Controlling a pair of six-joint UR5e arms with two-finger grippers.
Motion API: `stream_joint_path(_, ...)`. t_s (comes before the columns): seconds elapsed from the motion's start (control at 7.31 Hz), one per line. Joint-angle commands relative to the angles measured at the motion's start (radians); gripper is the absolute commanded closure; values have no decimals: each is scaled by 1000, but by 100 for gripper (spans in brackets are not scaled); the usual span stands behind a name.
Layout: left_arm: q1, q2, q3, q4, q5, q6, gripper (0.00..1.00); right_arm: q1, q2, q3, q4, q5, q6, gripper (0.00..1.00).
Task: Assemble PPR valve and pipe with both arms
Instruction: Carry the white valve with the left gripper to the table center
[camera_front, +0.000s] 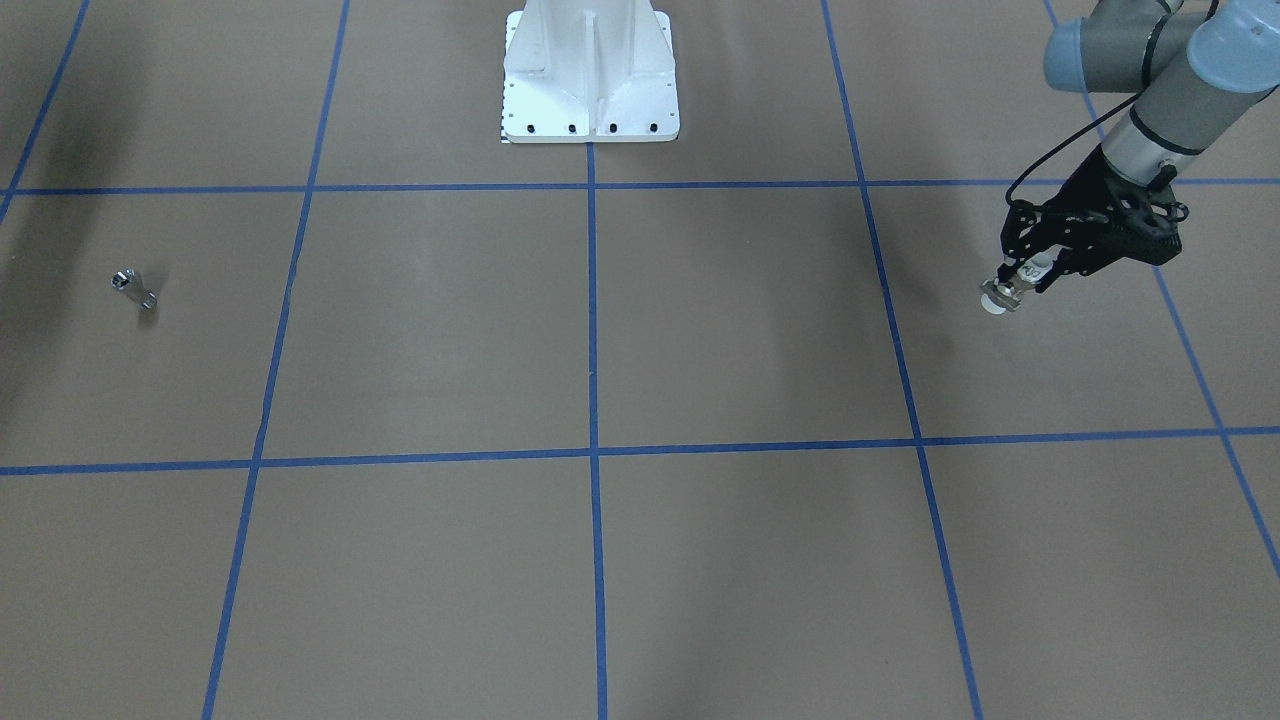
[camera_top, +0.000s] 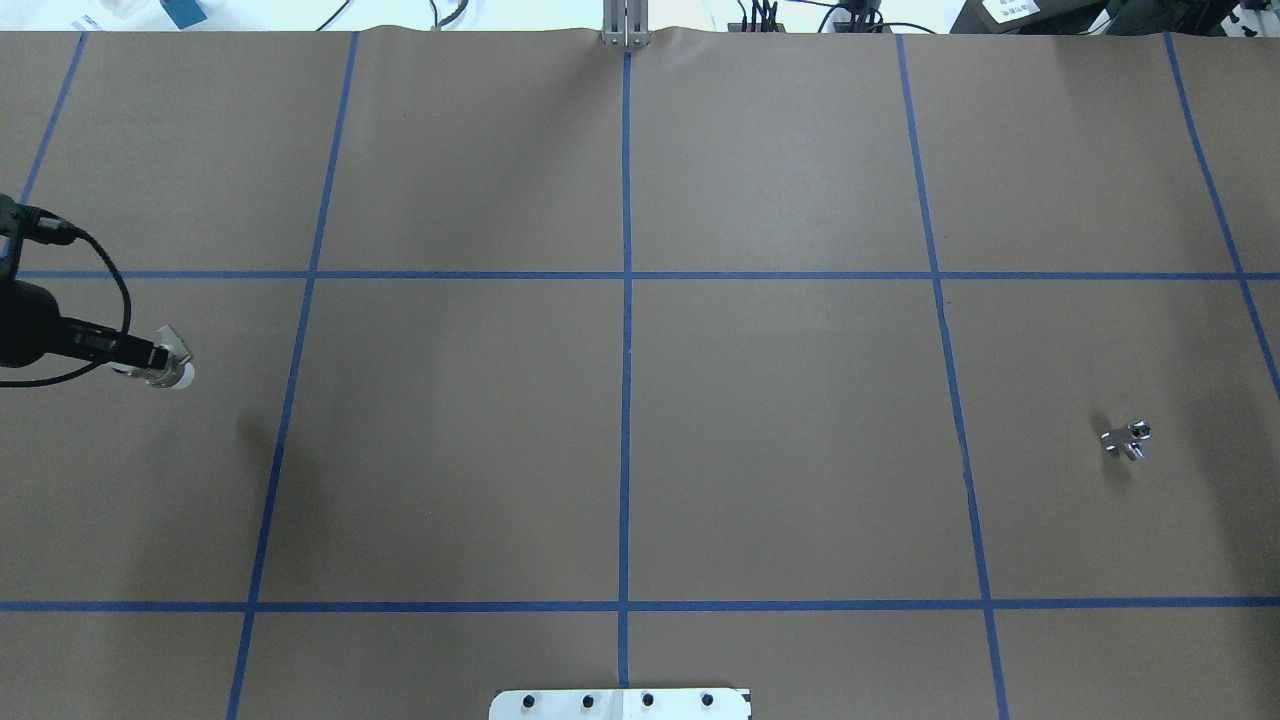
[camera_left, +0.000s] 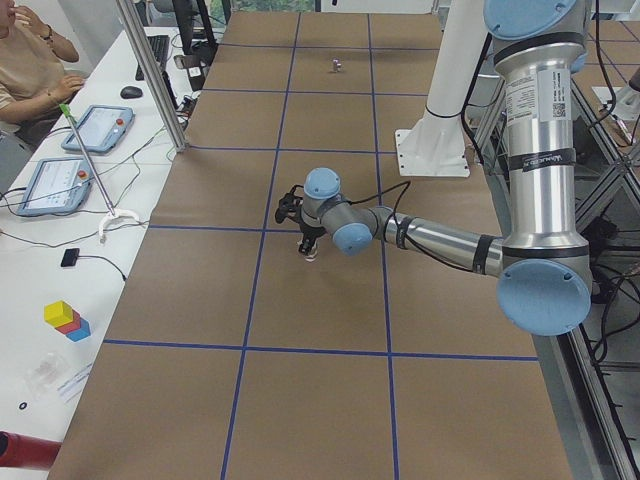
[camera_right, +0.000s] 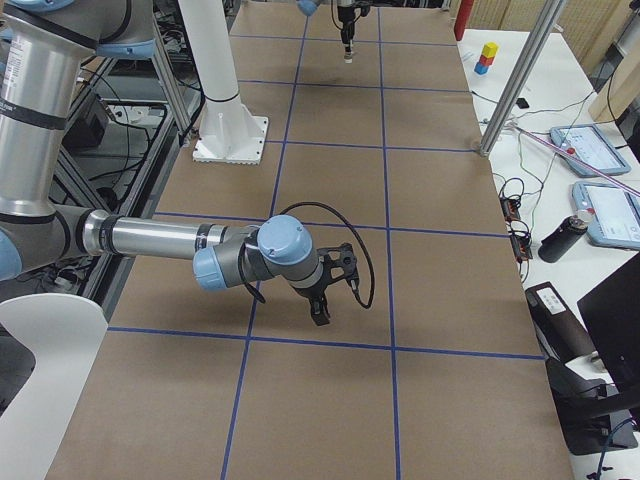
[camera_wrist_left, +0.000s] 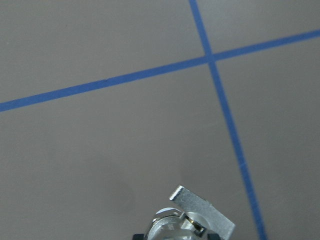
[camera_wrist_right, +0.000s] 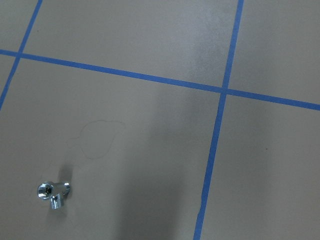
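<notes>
PPR valve (camera_front: 997, 297) clenched in left gripper (camera_front: 1022, 280), far left. Pipe (camera_top: 1128, 440) seen lying far right, untouched; right gripper (camera_right: 320, 305) state cannot be told. Pipe should be gripped squarely, mouth kept exposed.

I note valve (camera_top: 172, 368) in left gripper (camera_top: 152, 357) at table's (camera_top: 620, 450) left end; pipe (camera_top: 1128, 440) lies at right end; pedestal (camera_top: 620, 703) near edge, between.

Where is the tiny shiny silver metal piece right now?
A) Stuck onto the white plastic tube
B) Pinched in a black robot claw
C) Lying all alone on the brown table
C: the small silvery metal pipe lies by itself on the brown table, far from the left gripper, which is holding the white plastic valve.
</notes>
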Motion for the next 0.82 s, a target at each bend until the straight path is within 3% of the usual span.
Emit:
stream_joint_path(0.0,92,-148,-4,58,23,-241,100,0,-2,-1,0,1,0,0)
stream_joint_path(0.27,235,-364,-4,266,146,-381,100,0,-2,-1,0,2,2,0)
stream_joint_path(0.55,380,-637,5,615,261,-536,100,0,-2,-2,0,3,2,0)
stream_joint_path(0.68,433,-744,28,729,303,-594,100,0,-2,-2,-2,3,2,0)
